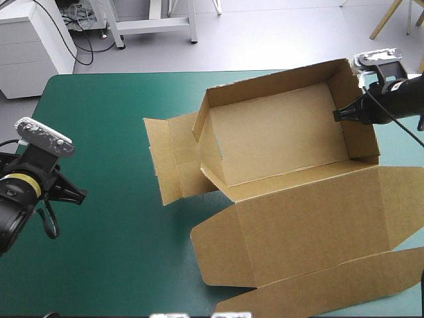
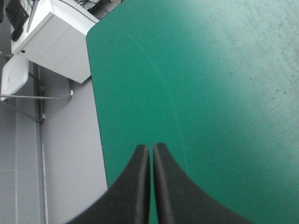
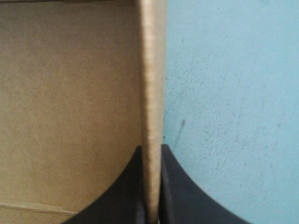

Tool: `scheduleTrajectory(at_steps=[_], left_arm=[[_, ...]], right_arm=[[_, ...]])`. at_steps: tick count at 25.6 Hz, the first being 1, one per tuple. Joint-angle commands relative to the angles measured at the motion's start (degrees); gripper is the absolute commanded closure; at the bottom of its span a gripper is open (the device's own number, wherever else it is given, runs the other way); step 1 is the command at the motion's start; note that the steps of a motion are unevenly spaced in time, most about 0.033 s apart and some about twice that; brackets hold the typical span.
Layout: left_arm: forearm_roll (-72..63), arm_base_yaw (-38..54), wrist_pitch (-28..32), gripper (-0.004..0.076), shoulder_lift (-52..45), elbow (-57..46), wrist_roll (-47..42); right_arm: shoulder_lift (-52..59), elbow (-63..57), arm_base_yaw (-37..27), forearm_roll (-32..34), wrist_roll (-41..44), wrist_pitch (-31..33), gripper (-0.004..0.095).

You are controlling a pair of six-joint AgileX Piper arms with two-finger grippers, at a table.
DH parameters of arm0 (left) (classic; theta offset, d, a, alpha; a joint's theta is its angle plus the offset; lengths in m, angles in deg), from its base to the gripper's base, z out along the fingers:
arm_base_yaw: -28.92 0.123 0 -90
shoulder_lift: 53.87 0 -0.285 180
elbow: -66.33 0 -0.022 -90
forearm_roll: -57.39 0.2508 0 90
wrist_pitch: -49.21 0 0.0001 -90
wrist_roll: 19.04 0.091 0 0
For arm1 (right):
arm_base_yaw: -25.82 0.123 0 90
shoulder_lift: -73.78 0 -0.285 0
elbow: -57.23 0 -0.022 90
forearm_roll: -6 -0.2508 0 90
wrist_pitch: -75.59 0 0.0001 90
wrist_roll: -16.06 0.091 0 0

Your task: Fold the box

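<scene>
My right gripper [image 1: 339,114] is clamped on the brown cardboard box [image 1: 278,129], a cut sheet of board that stands as an open tray with its walls raised. My two black fins there are all but closed, and the tray's right-hand wall [image 3: 152,93] stands upright between them. One fin is inside the tray over its brown floor. The other is outside it, above the teal-green table cover [image 3: 233,93].

The box is held up off that cover. From its near wall the broad lid [image 1: 311,218] hangs open, reaching away from the tray toward me, with a narrower front flap [image 1: 331,286] at its outer end. From the box's left wall a side flap [image 1: 169,159] sticks out above the cover.

My left gripper [image 2: 152,147] hovers well apart from the box, far out to its left, beyond the side flap. Its black fins are pressed together into one pointed arch with only a hairline between them, and they hold nothing. Ahead of them and under them there is only bare cover.
</scene>
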Motion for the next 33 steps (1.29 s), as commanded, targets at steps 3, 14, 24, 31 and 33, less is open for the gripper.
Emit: scheduleTrajectory(at_steps=[3, 14, 24, 31, 33], left_arm=[[-0.56, 4.7, 7.27, 0.0706, 5.1, 1.4, 1.17], [-56.45, 38.61, 16.53, 0.0706, 13.64, -0.62, 34.16], [-96.05, 49.09, 11.01, 0.0707, 23.52, -17.98, 67.48], [-108.33, 47.81, 9.29, 0.063, 26.43, -18.2, 69.13], [-110.22, 47.34, 8.68, 0.0492, 26.69, -18.2, 69.13]], right_arm=[[3.91, 1.59, -1.06, -4.37, -0.41, -1.81, 0.0928], [3.91, 1.44, -1.15, -4.62, -0.41, -1.81, 0.0927], [3.91, 1.44, -1.15, -8.28, -1.27, -1.81, 0.0928], [3.91, 1.44, -1.15, -9.15, -1.85, -1.81, 0.0927], [3.91, 1.44, -1.15, -9.76, -1.85, -1.81, 0.0928]])
